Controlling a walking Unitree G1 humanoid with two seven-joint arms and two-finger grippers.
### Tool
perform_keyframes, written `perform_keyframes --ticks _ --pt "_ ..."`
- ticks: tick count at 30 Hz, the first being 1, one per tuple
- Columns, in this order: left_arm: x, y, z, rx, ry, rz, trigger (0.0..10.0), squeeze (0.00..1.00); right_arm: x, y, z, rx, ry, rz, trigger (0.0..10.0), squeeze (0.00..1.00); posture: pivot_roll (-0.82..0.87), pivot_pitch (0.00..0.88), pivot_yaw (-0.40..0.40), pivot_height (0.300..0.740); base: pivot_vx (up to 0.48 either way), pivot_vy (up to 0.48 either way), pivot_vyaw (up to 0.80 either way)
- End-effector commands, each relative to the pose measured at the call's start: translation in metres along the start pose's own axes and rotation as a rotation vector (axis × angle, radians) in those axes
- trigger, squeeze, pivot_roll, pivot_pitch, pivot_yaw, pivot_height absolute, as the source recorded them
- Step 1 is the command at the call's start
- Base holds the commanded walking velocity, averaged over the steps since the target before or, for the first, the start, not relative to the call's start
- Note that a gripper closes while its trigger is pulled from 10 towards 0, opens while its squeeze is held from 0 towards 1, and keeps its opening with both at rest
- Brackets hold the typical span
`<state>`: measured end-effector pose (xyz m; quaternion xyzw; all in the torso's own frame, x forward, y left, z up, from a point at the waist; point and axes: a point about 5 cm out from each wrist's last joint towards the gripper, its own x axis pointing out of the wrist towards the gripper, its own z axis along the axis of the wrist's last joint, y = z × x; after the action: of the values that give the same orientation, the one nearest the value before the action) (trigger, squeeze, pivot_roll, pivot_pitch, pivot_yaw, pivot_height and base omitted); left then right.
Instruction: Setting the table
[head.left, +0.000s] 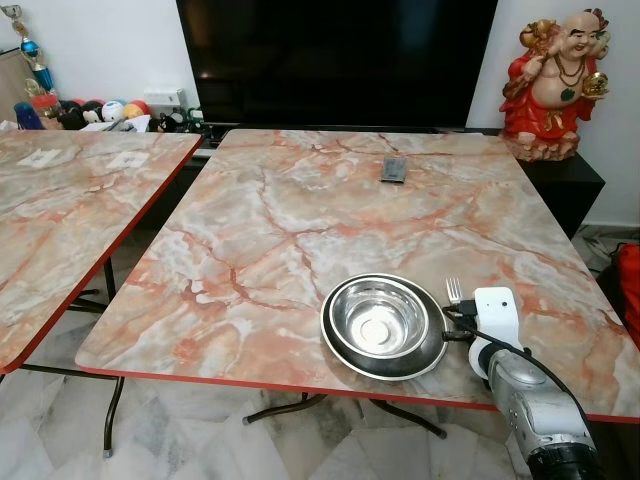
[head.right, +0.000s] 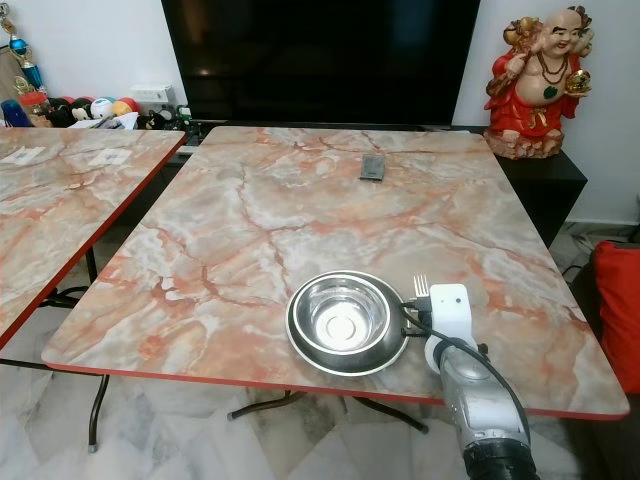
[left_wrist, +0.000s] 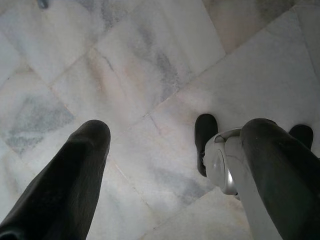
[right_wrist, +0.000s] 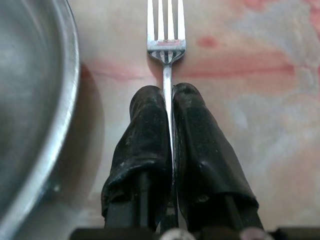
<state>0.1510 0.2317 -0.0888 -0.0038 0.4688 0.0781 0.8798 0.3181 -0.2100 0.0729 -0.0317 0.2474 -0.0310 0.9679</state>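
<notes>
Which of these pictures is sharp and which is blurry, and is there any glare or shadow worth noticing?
Both eye views are sharp; the steel bowl glints with reflected light and the table shows a soft sheen. In the right wrist view the fork is fairly crisp, the bowl's rim soft, casting a shadow beside the right gripper. In the left wrist view the left gripper is fairly sharp, the floor evenly lit.

Shiny metal bowl (head.left: 379, 318), glossy marble-look table (head.left: 300, 220)
</notes>
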Motion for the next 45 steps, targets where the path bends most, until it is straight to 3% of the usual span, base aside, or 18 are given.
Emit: perform_keyframes --ticks 1,9,26,27,28,36,45 --pt "-0.001 0.001 -0.003 0.009 0.021 -0.001 10.0 0.0 0.0 0.001 0.001 0.029 -0.003 -0.01 10.0 0.0 -0.01 0.0 0.04 0.74 0.0 0.0 0.0" --pt "-0.001 0.001 -0.003 0.007 0.019 0.0 10.0 0.0 0.007 0.003 0.005 0.133 -0.033 -0.048 10.0 0.0 0.0 0.0 0.038 0.74 0.0 0.0 0.0" --pt "-0.001 0.002 -0.004 0.008 0.022 0.003 10.0 0.0 0.016 0.008 0.008 0.143 -0.029 -0.049 10.0 0.0 0.0 0.0 0.04 0.74 0.0 0.0 0.0" --pt "-0.001 0.002 -0.004 0.008 0.022 0.003 10.0 0.0 0.016 0.008 0.008 0.145 -0.03 -0.049 10.0 0.25 0.01 0.0 0.041 0.74 0.0 0.0 0.0" --pt "-0.001 0.002 -0.004 0.009 0.022 0.003 10.0 0.0 0.017 0.009 0.008 0.147 -0.031 -0.048 10.0 0.34 0.0 0.0 0.041 0.74 0.0 0.0 0.0" --pt "-0.001 0.002 -0.004 0.011 0.022 0.004 10.0 0.0 0.018 0.012 0.008 0.147 -0.034 -0.045 10.0 0.27 0.0 0.0 0.043 0.74 0.0 0.0 0.0" --pt "-0.001 0.003 -0.004 0.012 0.022 0.004 10.0 0.0 0.018 0.011 0.008 0.145 -0.036 -0.047 10.0 0.31 0.0 0.0 0.044 0.74 0.0 0.0 0.0"
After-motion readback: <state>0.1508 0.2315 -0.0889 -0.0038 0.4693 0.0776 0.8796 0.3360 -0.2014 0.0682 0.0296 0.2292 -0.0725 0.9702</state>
